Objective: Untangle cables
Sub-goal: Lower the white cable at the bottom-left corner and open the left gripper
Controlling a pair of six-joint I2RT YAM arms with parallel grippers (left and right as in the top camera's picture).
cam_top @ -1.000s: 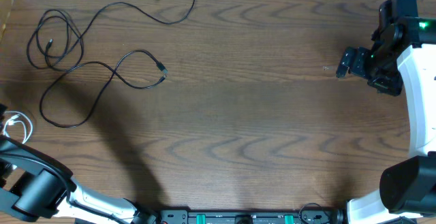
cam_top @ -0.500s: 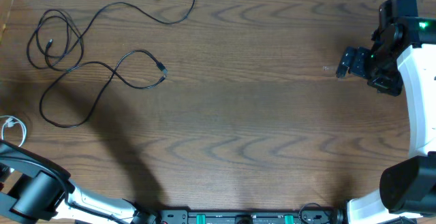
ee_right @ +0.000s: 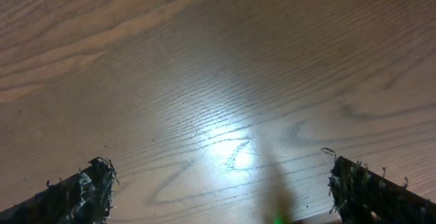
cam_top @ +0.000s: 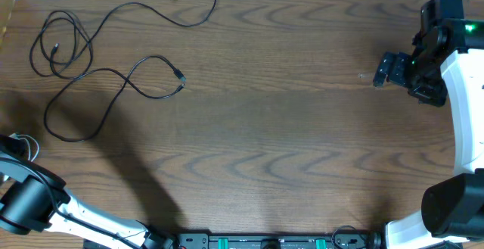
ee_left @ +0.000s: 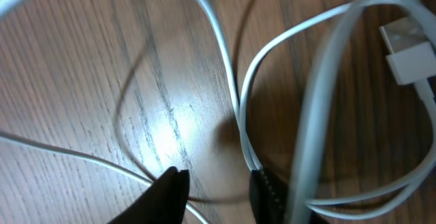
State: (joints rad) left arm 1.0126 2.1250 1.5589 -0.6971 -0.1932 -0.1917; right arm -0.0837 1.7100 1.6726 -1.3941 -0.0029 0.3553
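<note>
Apparently sorting the white cable (ee_left: 322,101), the left tool (ee_left: 218,191) hangs part-open above its loops while the right tool (ee_right: 218,190) stands wide open; next, pinch one strand cleanly.

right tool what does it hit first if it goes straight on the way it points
Probably the bare table: the right tool faces only wood grain, with nothing else in its line. How far off is unclear.

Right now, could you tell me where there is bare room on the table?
Bare: the broad middle of the table, between the black cables and the right gripper. Crowded: the far-left corner, and the left edge, where the white cable lies.
</note>
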